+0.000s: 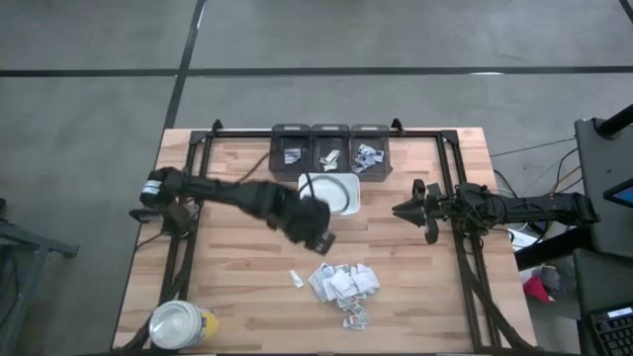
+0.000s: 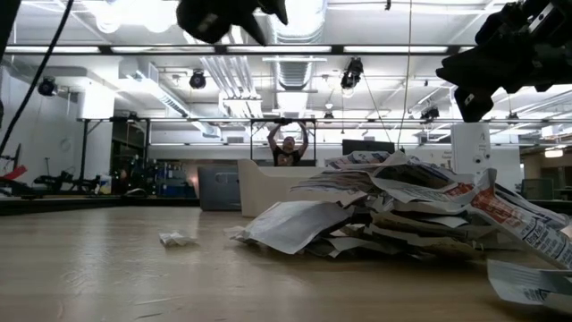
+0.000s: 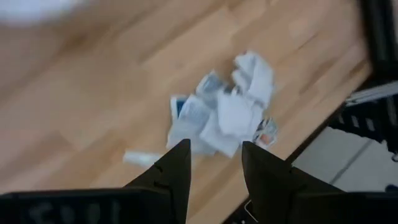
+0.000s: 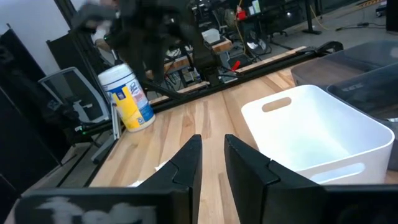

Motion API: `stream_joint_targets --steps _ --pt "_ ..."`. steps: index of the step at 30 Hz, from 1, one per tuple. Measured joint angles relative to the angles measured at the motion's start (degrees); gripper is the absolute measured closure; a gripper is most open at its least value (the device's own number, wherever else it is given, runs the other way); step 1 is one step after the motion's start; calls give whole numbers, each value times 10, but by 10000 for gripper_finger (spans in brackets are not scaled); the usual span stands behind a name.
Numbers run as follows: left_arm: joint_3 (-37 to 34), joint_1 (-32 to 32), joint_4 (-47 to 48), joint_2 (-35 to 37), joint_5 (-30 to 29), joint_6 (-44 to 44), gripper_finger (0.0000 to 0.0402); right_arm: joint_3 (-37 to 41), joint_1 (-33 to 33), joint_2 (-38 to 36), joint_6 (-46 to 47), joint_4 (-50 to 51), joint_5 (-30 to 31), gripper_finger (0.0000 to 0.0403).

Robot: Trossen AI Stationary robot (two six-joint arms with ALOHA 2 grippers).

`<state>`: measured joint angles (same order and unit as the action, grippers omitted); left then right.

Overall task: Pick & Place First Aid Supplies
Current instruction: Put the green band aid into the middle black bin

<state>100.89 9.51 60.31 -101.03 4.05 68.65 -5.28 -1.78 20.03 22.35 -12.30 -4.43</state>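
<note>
High view: two dark arms reach over one wooden bench. One heap of small white packets lies near the front middle of the bench, too many and too overlapped to count; one loose packet lies just beside the heap. The left claw hovers above the bench between the heap and one white tray; its fingers are spread apart and empty. The right claw hangs beside the tray, fingers close together with a narrow gap, gripping nothing. Three dark bins sit in a row at the back, each holding a few packets. One yellow jar lies at the front left corner.
</note>
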Motion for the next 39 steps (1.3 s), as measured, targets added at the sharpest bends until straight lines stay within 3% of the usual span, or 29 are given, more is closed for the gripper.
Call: stream_joint_targets --steps 12,26,39 --pt "-137 114 -36 -1 -32 281 266 0 0 0 0 0 0 324" --pt "-320 128 -202 -1 -35 341 266 0 0 0 0 0 0 330" --pt "-341 127 -229 -1 -57 346 266 0 0 0 0 0 0 336"
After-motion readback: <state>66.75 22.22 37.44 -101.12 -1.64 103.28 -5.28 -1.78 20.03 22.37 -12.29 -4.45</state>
